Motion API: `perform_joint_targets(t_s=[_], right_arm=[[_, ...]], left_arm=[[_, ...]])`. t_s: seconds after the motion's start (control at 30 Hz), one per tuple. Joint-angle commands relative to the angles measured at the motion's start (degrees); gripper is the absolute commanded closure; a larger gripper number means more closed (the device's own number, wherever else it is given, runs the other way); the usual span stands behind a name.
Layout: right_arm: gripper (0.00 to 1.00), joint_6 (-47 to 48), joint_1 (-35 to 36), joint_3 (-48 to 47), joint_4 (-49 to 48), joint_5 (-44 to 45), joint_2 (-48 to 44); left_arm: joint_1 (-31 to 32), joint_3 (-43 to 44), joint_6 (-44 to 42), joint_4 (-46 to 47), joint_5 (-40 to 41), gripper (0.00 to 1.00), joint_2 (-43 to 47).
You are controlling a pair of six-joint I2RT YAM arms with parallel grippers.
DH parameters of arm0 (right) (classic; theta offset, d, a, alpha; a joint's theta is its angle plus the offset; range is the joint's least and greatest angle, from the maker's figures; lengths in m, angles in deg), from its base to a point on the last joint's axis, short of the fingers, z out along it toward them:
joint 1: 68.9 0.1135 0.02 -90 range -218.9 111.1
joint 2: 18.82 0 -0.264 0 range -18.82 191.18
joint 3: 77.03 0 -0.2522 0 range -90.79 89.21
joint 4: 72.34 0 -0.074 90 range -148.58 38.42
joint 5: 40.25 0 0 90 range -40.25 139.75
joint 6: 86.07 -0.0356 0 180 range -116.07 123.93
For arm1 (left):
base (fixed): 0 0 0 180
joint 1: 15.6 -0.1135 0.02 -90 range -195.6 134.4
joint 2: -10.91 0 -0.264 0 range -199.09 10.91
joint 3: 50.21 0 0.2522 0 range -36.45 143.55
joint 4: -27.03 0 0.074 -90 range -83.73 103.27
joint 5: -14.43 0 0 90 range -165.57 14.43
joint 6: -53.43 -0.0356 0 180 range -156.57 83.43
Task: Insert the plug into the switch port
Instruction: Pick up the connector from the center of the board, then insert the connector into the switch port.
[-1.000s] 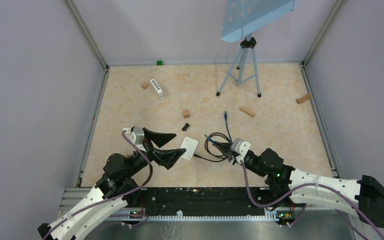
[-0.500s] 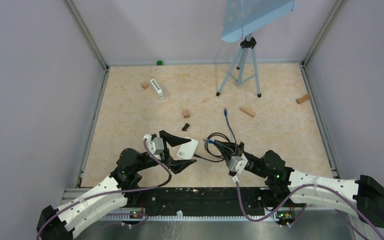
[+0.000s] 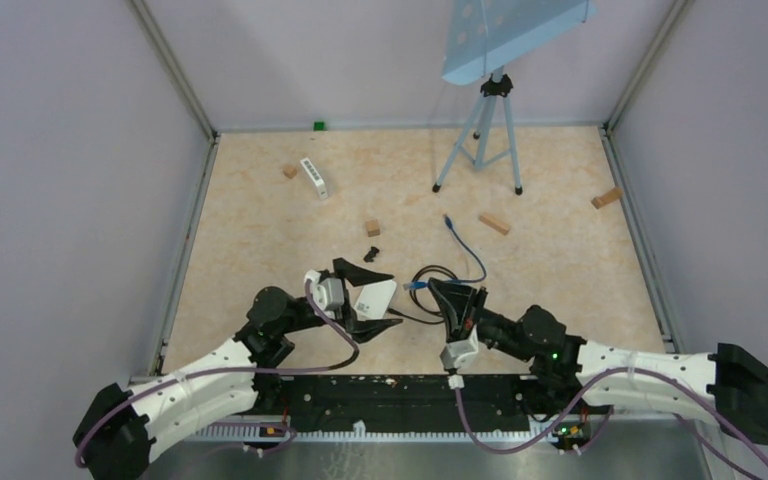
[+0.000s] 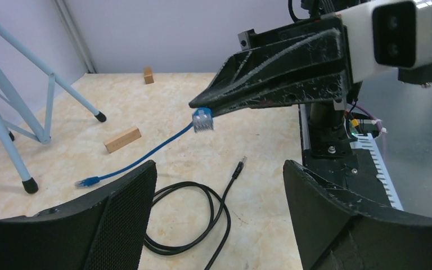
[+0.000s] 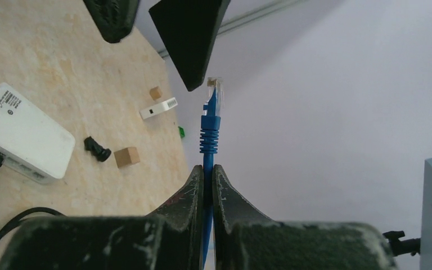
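The white switch lies on the table with a black cable plugged into its near side; it also shows in the right wrist view. My left gripper is open, with one finger on each side of the switch in the top view. The switch is hidden in the left wrist view, where the gripper is wide open and empty. My right gripper is shut on the blue cable just behind its plug. The plug points toward the left gripper, off the table.
A coiled black cable lies between the arms. A tripod stands at the back right. Wood blocks, a small white device and a small black piece lie scattered.
My left gripper has moved right until its fingers flank the switch. My right gripper has turned in place, still holding the blue plug, and the blue cable trails after it.
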State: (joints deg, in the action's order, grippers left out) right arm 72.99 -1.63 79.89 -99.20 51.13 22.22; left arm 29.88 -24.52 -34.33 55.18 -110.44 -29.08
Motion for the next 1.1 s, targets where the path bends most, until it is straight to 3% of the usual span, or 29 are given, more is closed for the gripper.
perform_joint_targets(t_s=[0.0,0.43,1.07], right_arm=[[1.00,9.34,3.42,-2.81,-1.98,5.09,1.42],[1.00,16.02,8.43,-3.29,-10.37,11.09,7.61],[1.00,17.10,9.75,-3.31,-7.92,12.77,7.59]], left_arm=[[-0.02,3.33,-1.71,6.04,-0.24,0.14,-2.67],[0.00,4.78,-1.71,7.15,-4.87,0.29,-6.42],[-0.02,6.62,-3.64,5.12,-5.16,0.53,-7.90]])
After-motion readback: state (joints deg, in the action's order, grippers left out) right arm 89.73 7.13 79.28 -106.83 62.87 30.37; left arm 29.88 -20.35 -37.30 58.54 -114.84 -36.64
